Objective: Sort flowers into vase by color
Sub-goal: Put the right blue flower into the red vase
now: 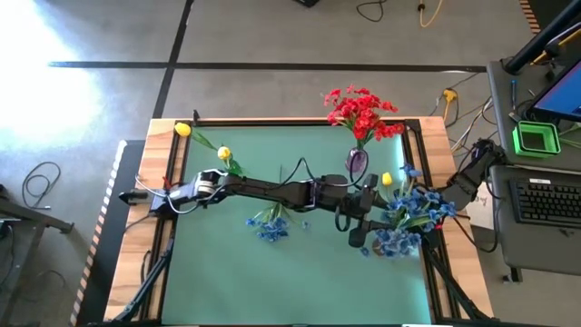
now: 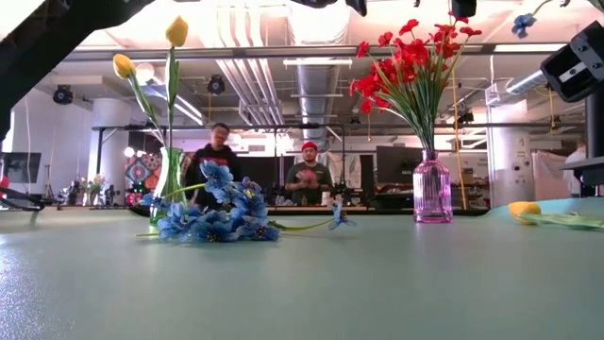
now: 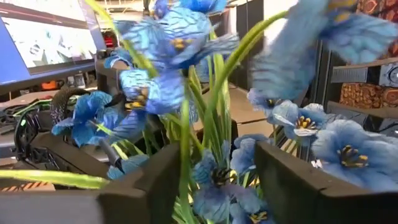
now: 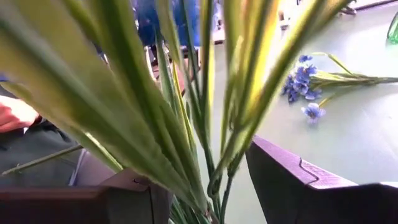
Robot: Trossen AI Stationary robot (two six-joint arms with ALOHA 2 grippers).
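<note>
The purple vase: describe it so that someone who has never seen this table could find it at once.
On the green table, look to the far edge, right of the middle. The purple vase stands there upright, small and tinted glass. It alone holds the red flowers; one bunch of blue flowers lies flat on the table.

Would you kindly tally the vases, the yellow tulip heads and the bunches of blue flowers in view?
Vases: 2, pink and clear
Yellow tulip heads: 3
Blue flower bunches: 2
Total: 7
</note>
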